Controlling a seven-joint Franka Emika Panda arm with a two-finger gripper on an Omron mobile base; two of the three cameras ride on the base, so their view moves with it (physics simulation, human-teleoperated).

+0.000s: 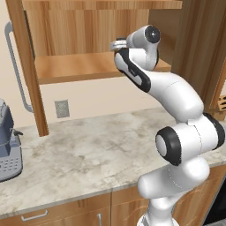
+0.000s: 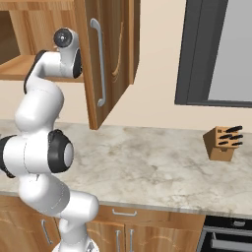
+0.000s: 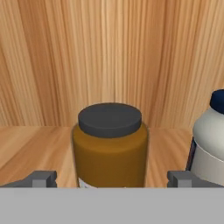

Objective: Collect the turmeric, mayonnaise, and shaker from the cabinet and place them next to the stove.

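The turmeric (image 3: 109, 146), an amber-brown jar with a dark lid, stands upright on the cabinet shelf (image 3: 30, 144) in the hand view. My gripper (image 3: 111, 178) is open, and its two fingertips (image 3: 43, 178) flank the jar's lower body without touching it. The mayonnaise (image 3: 210, 140), a white jar with a dark blue lid, stands just right of the turmeric, cut by the frame edge. In the left base view the arm reaches up into the open cabinet (image 1: 79, 66), hand over the shelf. The shaker and the stove are out of view.
The cabinet door (image 2: 115, 54) with its grey bar handle (image 2: 101, 64) hangs open beside the arm. Below lies a marble counter (image 1: 88, 154) with a coffee machine (image 1: 6, 141) at its left and a knife block (image 2: 224, 142) at its right.
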